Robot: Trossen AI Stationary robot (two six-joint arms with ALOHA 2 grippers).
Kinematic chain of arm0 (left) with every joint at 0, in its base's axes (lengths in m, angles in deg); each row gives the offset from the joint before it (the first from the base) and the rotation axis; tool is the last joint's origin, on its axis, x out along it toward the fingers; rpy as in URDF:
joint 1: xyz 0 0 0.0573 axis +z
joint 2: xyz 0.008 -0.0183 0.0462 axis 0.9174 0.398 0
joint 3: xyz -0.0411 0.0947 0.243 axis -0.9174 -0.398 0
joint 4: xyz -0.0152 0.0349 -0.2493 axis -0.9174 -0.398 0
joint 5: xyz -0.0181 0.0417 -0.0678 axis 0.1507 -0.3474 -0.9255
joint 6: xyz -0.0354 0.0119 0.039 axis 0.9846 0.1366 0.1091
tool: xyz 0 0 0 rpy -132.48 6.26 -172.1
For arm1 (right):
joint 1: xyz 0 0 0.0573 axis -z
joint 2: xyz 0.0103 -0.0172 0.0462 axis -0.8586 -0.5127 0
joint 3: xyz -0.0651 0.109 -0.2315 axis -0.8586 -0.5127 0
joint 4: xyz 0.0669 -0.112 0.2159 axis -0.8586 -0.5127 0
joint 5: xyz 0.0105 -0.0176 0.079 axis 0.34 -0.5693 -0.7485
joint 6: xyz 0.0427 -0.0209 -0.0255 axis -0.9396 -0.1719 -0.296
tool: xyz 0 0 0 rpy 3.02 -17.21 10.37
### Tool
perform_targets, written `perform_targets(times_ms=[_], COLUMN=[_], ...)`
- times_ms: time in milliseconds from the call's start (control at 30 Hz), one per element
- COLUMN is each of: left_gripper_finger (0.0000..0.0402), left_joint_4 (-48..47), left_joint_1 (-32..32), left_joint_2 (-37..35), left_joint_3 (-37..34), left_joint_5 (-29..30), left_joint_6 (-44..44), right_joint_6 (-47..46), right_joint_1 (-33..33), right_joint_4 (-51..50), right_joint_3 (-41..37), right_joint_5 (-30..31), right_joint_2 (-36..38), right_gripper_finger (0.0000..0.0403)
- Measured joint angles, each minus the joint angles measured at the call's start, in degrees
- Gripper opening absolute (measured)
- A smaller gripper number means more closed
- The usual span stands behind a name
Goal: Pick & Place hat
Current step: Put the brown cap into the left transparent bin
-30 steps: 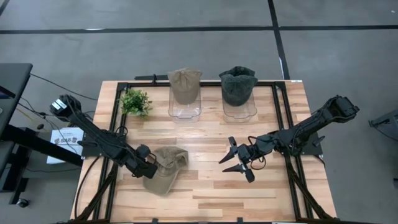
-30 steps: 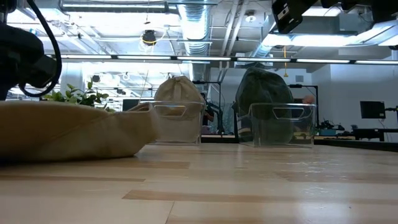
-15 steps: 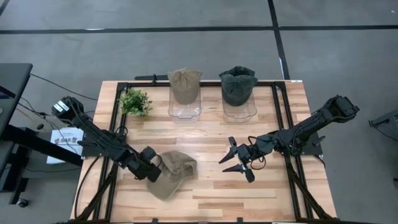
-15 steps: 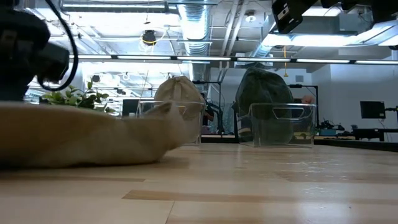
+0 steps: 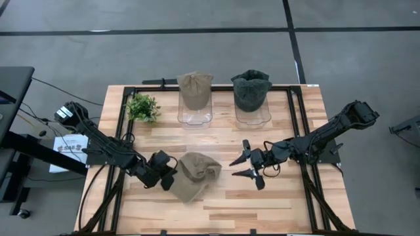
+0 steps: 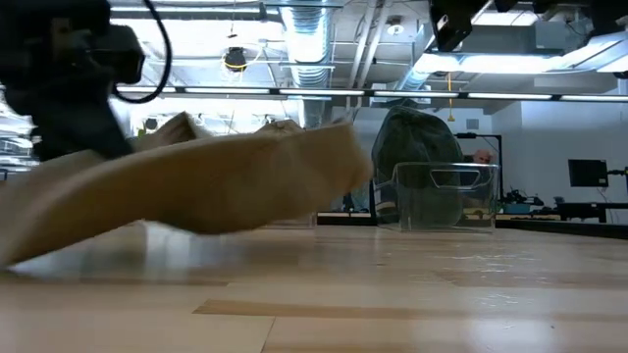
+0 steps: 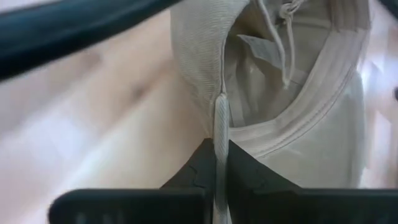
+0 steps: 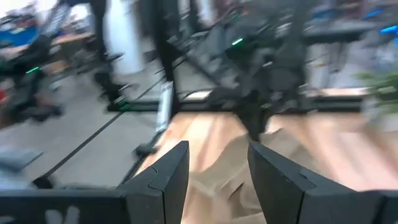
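The worktop (image 5: 282, 196) holds two clear stands at the back, each with a hat on top, and a small plant (image 5: 143, 107). The tan hat (image 5: 195, 174) lies in front of the left stand, a bit nearer the middle than a moment ago. Its far side now tips up off the wood. The left tool (image 5: 169, 177) has just pinched shut on the hat's edge, and lifting has started. The hat's long way runs slantwise, brim end toward the front-left. The right tool (image 5: 248, 165) waits just beside it, fingers apart, holding nothing.
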Motion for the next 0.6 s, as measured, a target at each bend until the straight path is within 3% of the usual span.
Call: perform_targets(times_ms=[300,467,600], left_gripper_finger=[0.0013,0.0016,0.0013], left_joint_4=[8.0,14.4,19.1], left_joint_1=[3.6,3.8,5.4], left_joint_2=[0.0,0.0,0.0], left_joint_3=[0.0,-0.1,-0.1], left_joint_5=[17.2,25.1,22.8], left_joint_6=[-15.8,-21.6,-23.2], right_joint_6=[0.4,8.5,16.0], right_joint_1=[0.0,0.0,0.2], right_joint_4=[1.4,5.0,10.2], right_joint_3=[0.0,0.0,0.0], right_joint_5=[23.6,39.0,41.7], right_joint_2=[0.0,0.0,0.0], right_gripper_finger=[0.0154,0.0154,0.0154])
